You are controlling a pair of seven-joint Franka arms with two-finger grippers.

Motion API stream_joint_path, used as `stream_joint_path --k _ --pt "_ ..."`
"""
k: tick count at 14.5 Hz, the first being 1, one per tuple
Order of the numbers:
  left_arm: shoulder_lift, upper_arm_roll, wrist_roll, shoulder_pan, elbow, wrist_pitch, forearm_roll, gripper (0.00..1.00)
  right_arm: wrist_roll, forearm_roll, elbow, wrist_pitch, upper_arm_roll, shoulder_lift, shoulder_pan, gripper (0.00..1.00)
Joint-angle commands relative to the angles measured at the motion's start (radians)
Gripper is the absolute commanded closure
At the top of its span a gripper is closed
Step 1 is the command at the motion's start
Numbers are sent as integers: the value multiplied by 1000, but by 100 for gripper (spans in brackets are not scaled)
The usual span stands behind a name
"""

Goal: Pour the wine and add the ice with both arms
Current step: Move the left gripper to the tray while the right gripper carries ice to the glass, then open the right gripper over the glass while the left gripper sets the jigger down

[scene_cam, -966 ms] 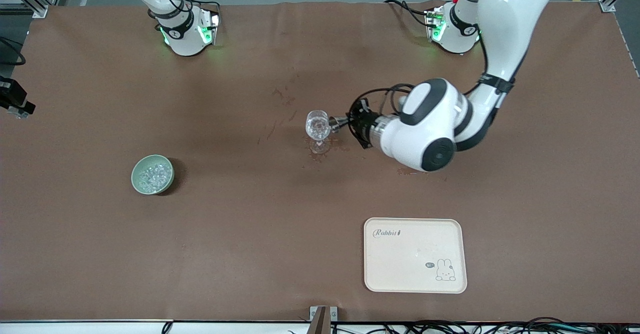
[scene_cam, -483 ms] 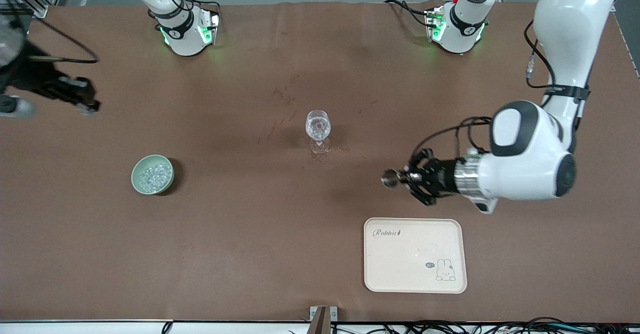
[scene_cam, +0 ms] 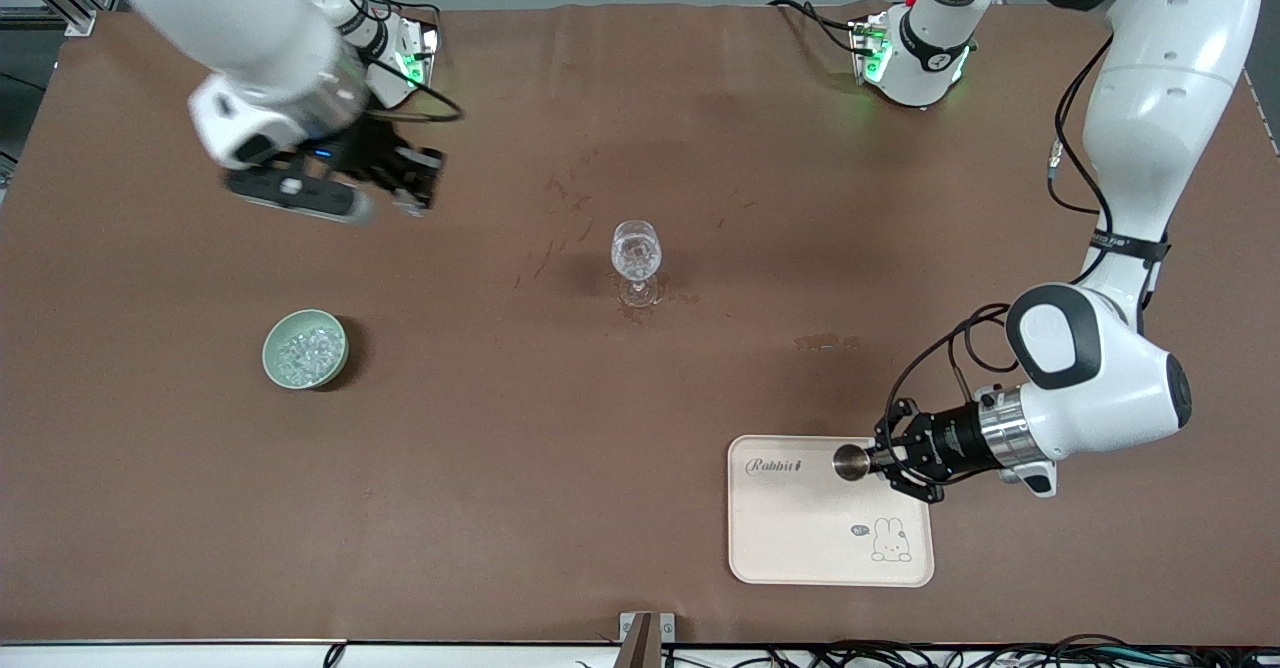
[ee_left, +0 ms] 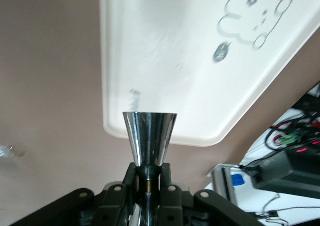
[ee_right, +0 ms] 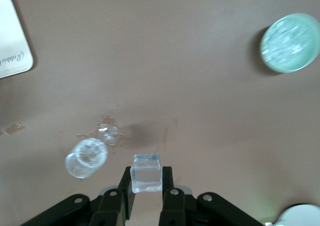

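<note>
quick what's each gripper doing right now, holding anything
Left gripper: shut on the metal jigger, over the tray.
Right gripper: shut on an ice cube, over bare table.

Clear whitish ice (scene_cam: 305, 353) chunks heaped in bowl (scene_cam: 273, 340).

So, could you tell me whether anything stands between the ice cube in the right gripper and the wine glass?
Nothing visible does. The right gripper holds an ice cube above bare table; the wine glass stands clear.

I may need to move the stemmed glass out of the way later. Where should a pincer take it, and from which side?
Take the wine glass at its thin stem, coming in level from the side: it stands upright, and its round bowl is wide and smooth.
</note>
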Motion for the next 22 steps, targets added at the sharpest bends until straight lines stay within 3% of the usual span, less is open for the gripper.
stream_joint_path --k 1,3,5,13,16,22 --pt "100 -17 100 33 95 7 -75 99 159 -37 16 57 13 100 82 100" --pt "126 -17 255 51 95 6 -225 99 261 -62 16 105 11 138 150 100" --pt "143 -14 385 51 90 1 -299 99 368 -75 15 158 11 190 213 99" --pt "241 -15 542 66 92 -5 -322 99 419 -81 12 232 11 270 299 97" --pt "243 -11 541 74 92 -68 -483 99 421 -87 12 235 11 290 309 96" --pt "290 -11 562 102 92 -128 -578 99 419 -101 12 240 11 341 322 93"
